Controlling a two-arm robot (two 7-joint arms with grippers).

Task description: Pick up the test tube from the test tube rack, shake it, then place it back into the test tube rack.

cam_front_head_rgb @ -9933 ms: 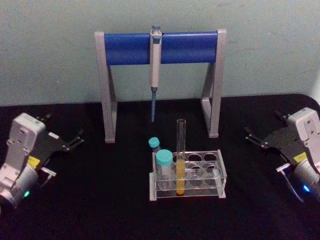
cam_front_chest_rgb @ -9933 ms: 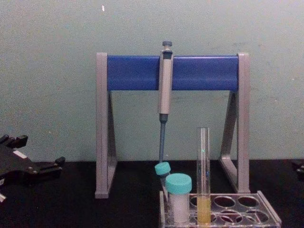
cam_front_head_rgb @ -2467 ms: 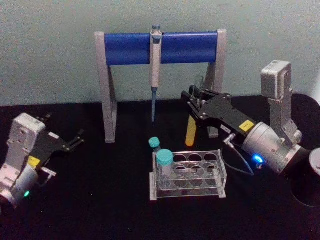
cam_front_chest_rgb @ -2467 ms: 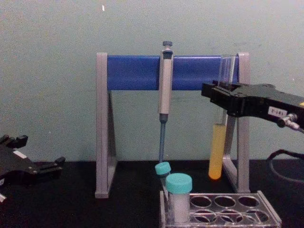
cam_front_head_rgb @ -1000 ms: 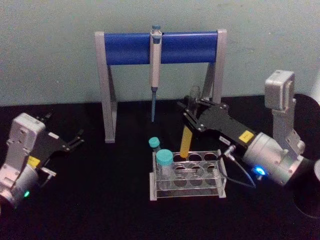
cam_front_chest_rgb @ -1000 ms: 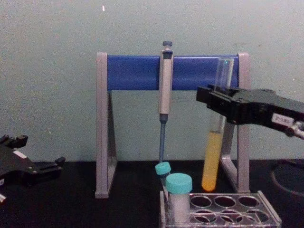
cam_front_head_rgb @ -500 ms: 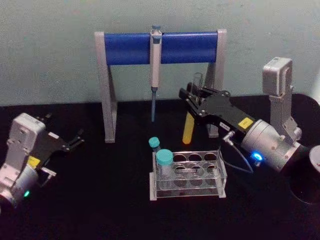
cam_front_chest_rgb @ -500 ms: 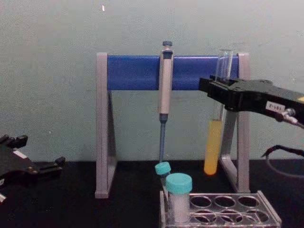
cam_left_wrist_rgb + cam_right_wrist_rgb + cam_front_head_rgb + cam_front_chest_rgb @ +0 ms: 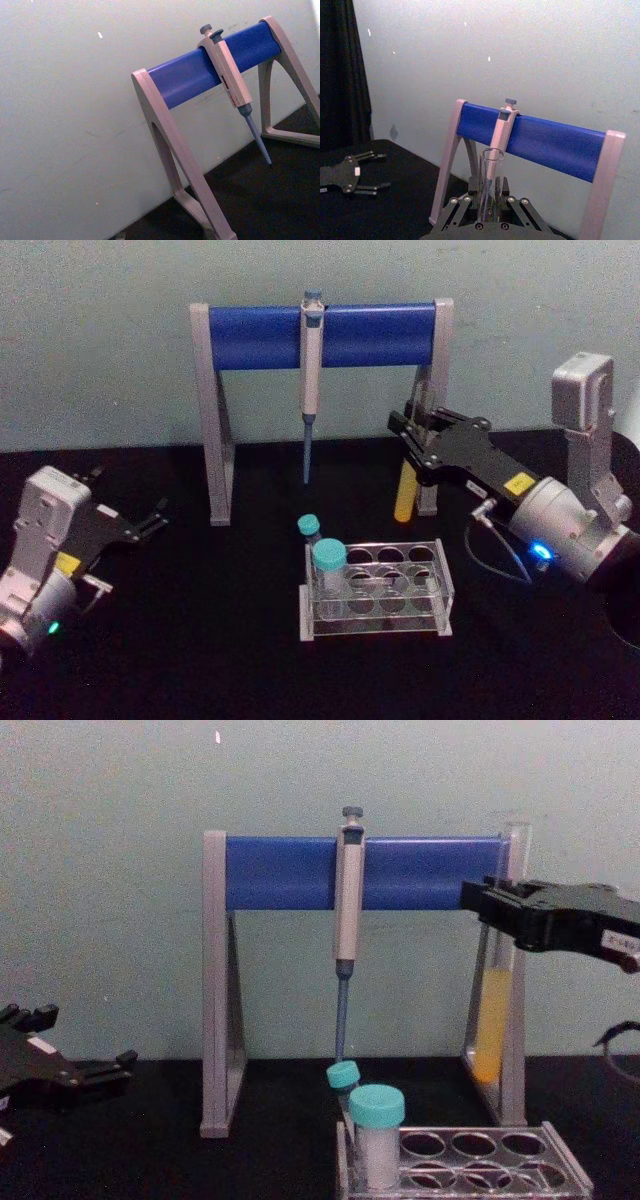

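The test tube (image 9: 404, 498), clear glass with yellow liquid in its lower part, hangs upright in the air in front of the stand's right leg. It is above and behind the rack's right end. My right gripper (image 9: 410, 436) is shut on the tube's upper part, reaching in from the right. The chest view shows the tube (image 9: 490, 1025) held by the black fingers (image 9: 497, 906). Its open mouth (image 9: 491, 156) rises above the right gripper (image 9: 488, 221) in the right wrist view. The clear test tube rack (image 9: 441, 587) stands at the table's centre. My left gripper (image 9: 150, 521) rests open at the far left.
A grey-and-blue pipette stand (image 9: 214, 420) spans the back, with a grey pipette (image 9: 310, 360) hanging from its bar. Two teal-capped tubes (image 9: 328, 562) sit in the rack's left end (image 9: 377, 1132). A wall is close behind the stand.
My right gripper has carried the tube to the right, from in front of the bar to in front of the stand's right leg. The left arm has not moved.
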